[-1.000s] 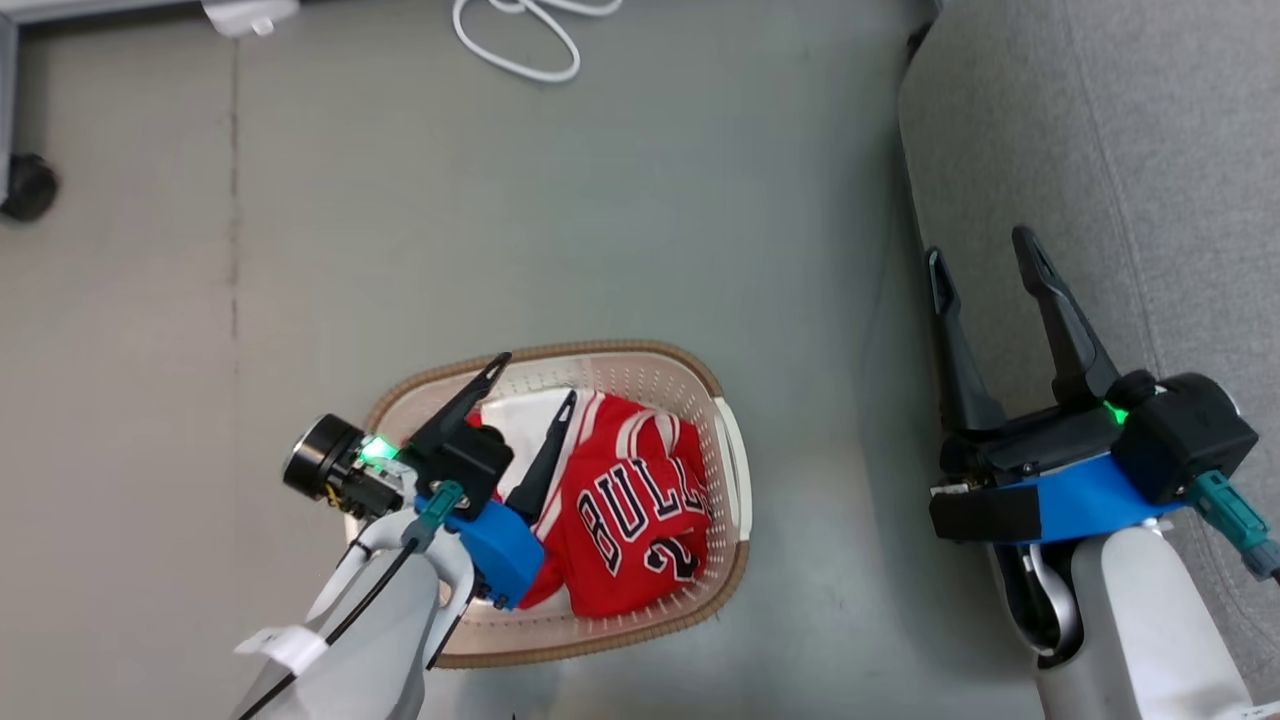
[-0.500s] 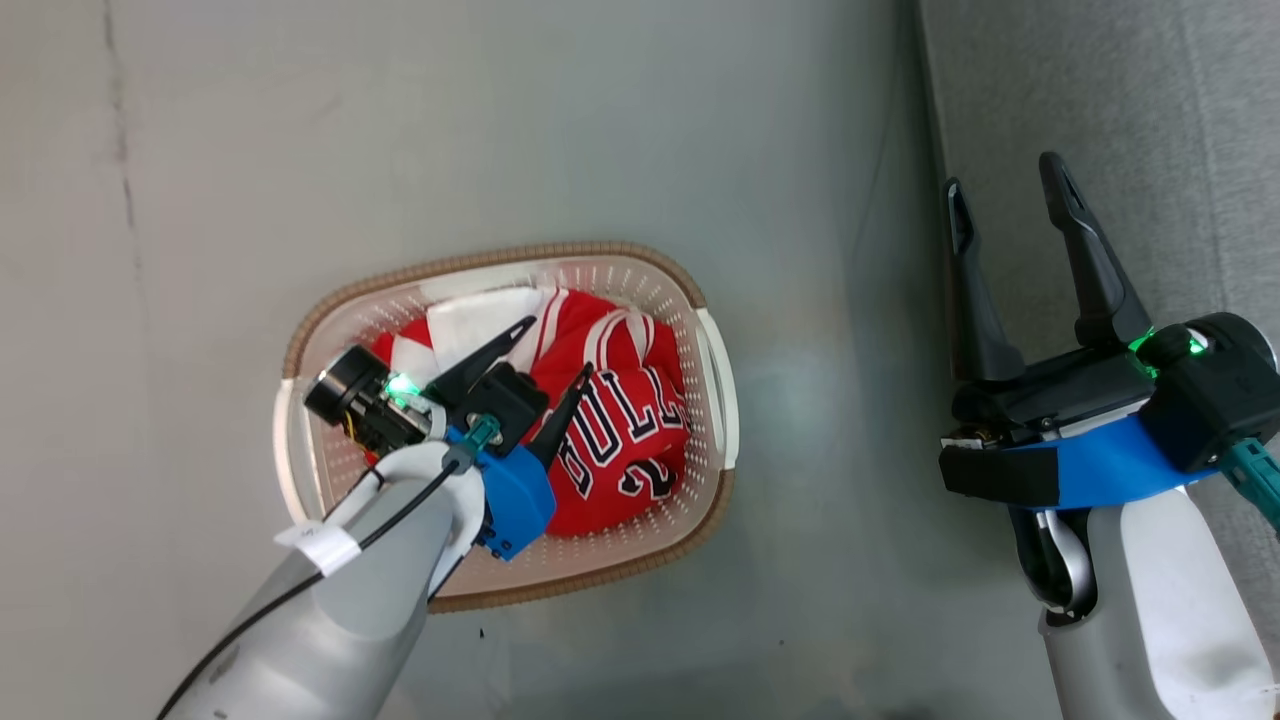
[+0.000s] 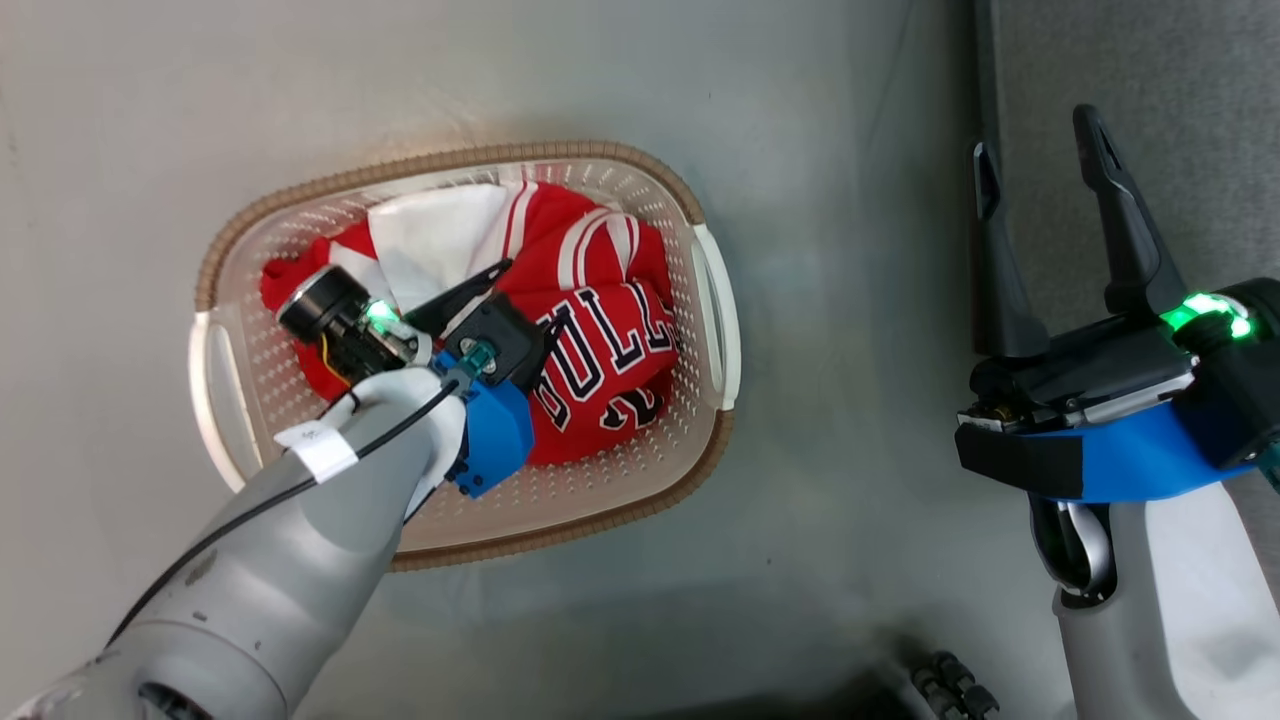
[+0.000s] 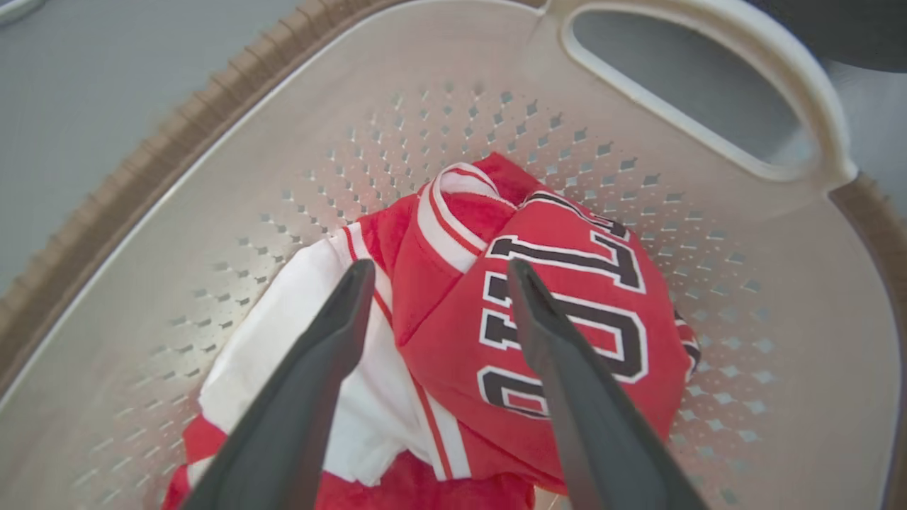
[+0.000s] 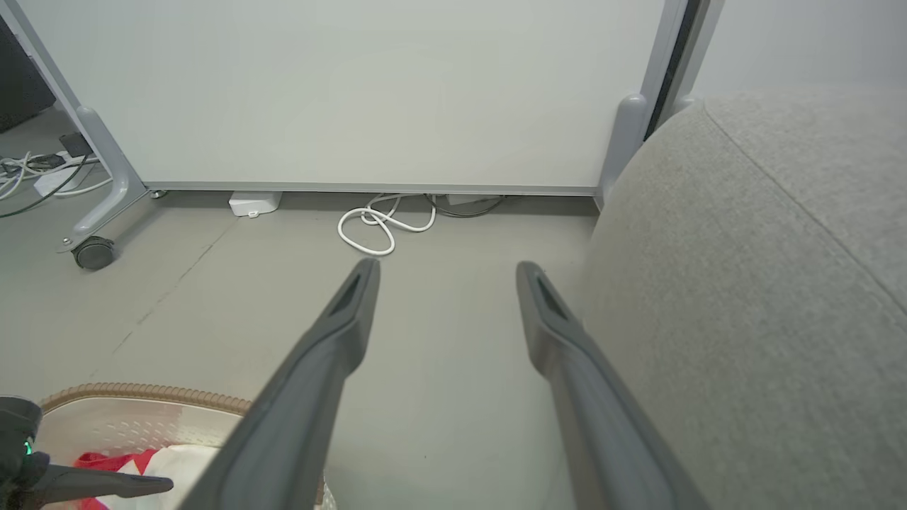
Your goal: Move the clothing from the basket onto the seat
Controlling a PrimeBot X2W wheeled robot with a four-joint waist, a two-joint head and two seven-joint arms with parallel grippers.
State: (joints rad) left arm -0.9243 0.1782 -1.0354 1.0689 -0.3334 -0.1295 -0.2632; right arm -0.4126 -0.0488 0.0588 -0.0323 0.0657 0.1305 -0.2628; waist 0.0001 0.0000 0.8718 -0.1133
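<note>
Okay, got the basket (image 3: pixel 600 490) sitting on the grey floor (image 3: pixel 840 200), just left of the sofa (image 3: pixel 1180 80) with a strip of floor between. Can see all the clothing (image 3: pixel 590 270) bunched up inside it, none on the sofa yet: a red jersey (image 3: pixel 600 350) with black-and-white BULLS lettering on the right side, and a red piece with a broad white stripe (image 3: pixel 440 235) tucked against it on the left and far side.

Looking at the left arm (image 3: pixel 300 520) reaching down into the basket from the near left, with the left jaws spread apart and holding nothing. From the left wrist, can make out one of the left fingers (image 4: pixel 312 382) over the white stripe and the other over the jersey lettering, tips low over the fabric. Can't tell if touching or just above. Got the basket's cream handle (image 4: pixel 797 71) beyond the tips, off to the right.

Over on the right, got the right jaws wide apart too, empty, hanging at the sofa's left edge, right fingers (image 3: pixel 1125 215) pointing to the far side. From the right wrist, seeing the sofa on the right, bare floor ahead, then a pale partition panel (image 5: pixel 354 92) at the far end with a looped white cable (image 5: pixel 375 227) lying at its foot and a caster (image 5: pixel 92 251) off to the left.
</note>
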